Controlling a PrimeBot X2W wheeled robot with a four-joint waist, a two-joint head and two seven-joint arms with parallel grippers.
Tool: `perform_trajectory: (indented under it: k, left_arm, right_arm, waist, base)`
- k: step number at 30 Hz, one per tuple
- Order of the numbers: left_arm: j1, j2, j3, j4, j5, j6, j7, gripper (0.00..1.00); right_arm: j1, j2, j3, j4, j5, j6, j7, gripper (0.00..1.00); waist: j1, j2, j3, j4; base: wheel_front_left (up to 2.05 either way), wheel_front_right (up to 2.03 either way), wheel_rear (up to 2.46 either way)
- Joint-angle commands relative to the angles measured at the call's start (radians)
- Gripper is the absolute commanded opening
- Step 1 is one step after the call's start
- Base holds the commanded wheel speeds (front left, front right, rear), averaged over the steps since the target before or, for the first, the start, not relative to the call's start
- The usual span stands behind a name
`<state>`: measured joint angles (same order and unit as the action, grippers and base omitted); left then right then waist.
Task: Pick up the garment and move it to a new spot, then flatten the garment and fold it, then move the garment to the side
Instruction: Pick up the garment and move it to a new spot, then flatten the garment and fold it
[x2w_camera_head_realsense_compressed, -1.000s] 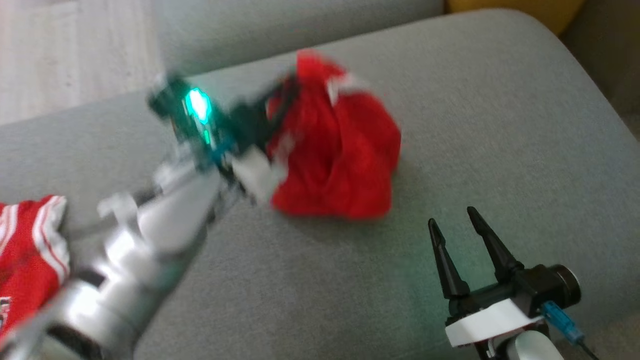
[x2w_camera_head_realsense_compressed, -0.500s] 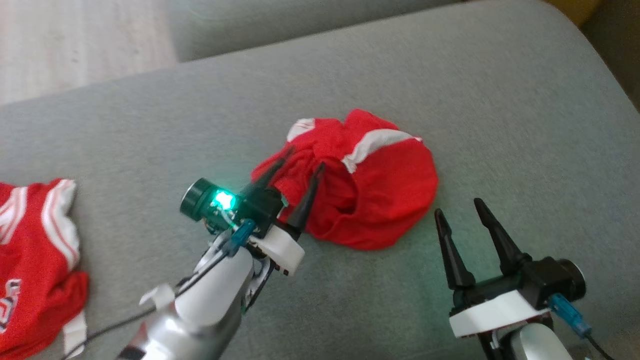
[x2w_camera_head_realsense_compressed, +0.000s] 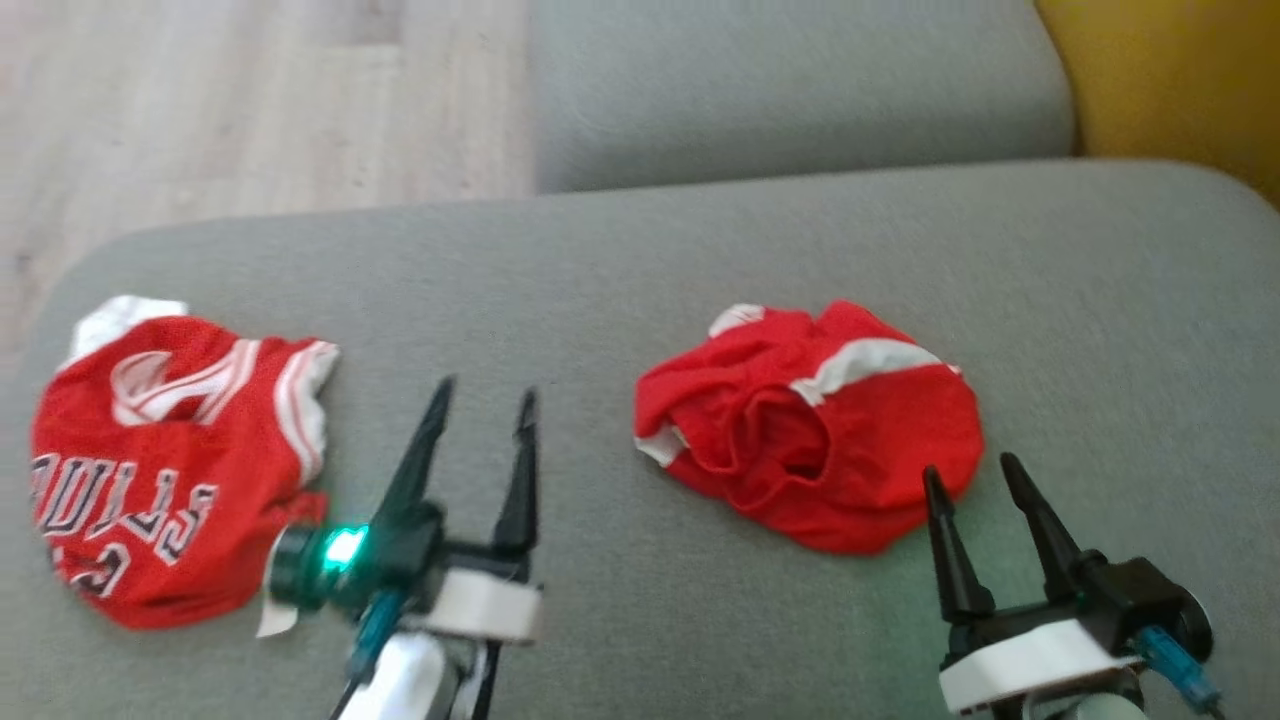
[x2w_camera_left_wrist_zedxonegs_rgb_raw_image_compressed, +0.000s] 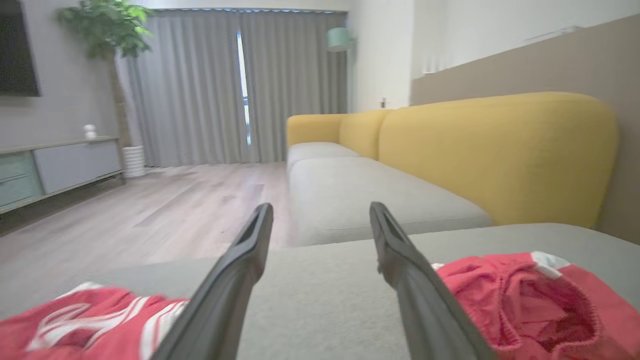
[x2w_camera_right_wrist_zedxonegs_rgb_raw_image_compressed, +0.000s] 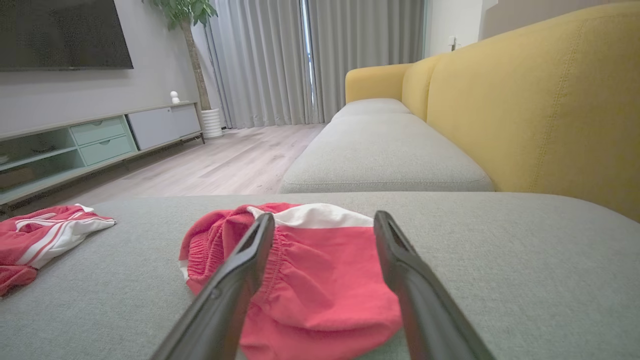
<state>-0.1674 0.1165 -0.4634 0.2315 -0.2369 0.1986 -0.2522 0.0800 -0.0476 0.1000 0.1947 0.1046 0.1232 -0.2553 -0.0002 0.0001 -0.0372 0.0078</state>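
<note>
Vs earlier: L end effector (x2w_camera_head_realsense_compressed: 487, 388) was clamped on garment (x2w_camera_head_realsense_compressed: 810, 430), held up; since let go, pulled back to lower left of head frame. Head view shifted too, so camera moved.
Now: garment crumpled on grey sofa seat (x2w_camera_head_realsense_compressed: 600, 260), centre-right. L end effector fingers spread wide, empty, pointing up frame, between garment & jersey (x2w_camera_head_realsense_compressed: 170, 460). R end effector (x2w_camera_head_realsense_compressed: 970, 465) also spread, empty, tips at garment's lower-right edge; contact unclear.
Jersey far left; white-edged dark lettering upside-down, reads "ULLS", rest unclear.

A yellow backrest (x2w_camera_right_wrist_zedxonegs_rgb_raw_image_compressed: 540, 100) stands behind the grey seat (x2w_camera_right_wrist_zedxonegs_rgb_raw_image_compressed: 500, 260), wood floor (x2w_camera_right_wrist_zedxonegs_rgb_raw_image_compressed: 225, 165) beside.
</note>
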Motion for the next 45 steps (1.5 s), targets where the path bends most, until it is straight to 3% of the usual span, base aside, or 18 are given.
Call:
perform_trajectory:
  k: [1, 8, 16, 45]
  left_arm:
    - [0.012, 0.005, 0.065, -0.064, 0.011, 0.012, -0.009, 1.0]
    - [0.219, -0.016, 0.135, -0.186, 0.07, 0.019, -0.009, 1.0]
    - [0.387, -0.032, 0.169, -0.22, 0.138, 0.027, -0.009, 1.0]
    - [0.4, -0.06, 0.186, -0.182, 0.164, -0.058, -0.01, 1.0]
  right_arm:
    - [-0.004, -0.003, 0.012, -0.028, 0.002, 0.008, -0.006, 1.0]
    - [0.057, -0.003, -0.033, -0.033, -0.003, 0.008, -0.006, 1.0]
    - [0.129, -0.003, -0.052, -0.054, 0.0, 0.008, -0.006, 1.0]
    - [0.132, -0.003, 0.001, -0.049, -0.022, 0.008, -0.006, 1.0]
  waist:
    - [0.0002, -0.0001, -0.045, 0.043]
    - [0.0002, -0.0001, -0.093, 0.066]
    - [0.0002, -0.0001, -0.133, 0.057]
    - [0.0002, -0.0001, -0.137, 0.017]
  base:
    - [0.0, 0.0, 0.0]
    - [0.0, 0.0, 0.0]
    - [0.0, 0.0, 0.0]
    - [0.0, 0.0, 0.0]
